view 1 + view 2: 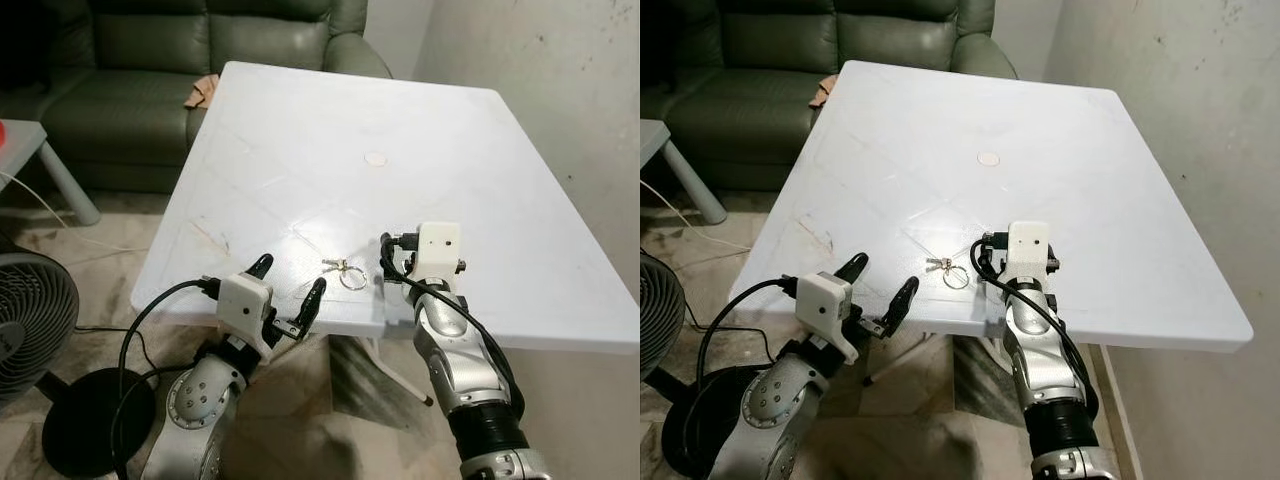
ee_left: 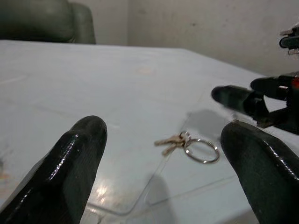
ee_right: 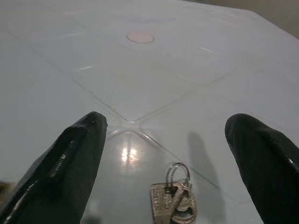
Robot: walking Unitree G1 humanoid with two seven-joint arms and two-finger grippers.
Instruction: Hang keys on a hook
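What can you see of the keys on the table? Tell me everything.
The keys are a small metal bunch: a couple of silvery keys on a thin round ring. They lie flat on the white table near its front edge, with the ring towards the robot's right. Nothing grips them. The open left gripper and the open right gripper are close by on either side, neither touching.

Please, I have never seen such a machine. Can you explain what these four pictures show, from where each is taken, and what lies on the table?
This is a humanoid robot with two silver arms. The top two pictures come from cameras on its head, looking down. The lower two come from cameras on each wrist, looking along the black fingers.

On the white table lie keys on a ring, near the front edge. The left gripper and the right gripper are both open, one at each side of the keys. Neither holds anything. Behind the table is a green sofa; a fan stands on the floor.
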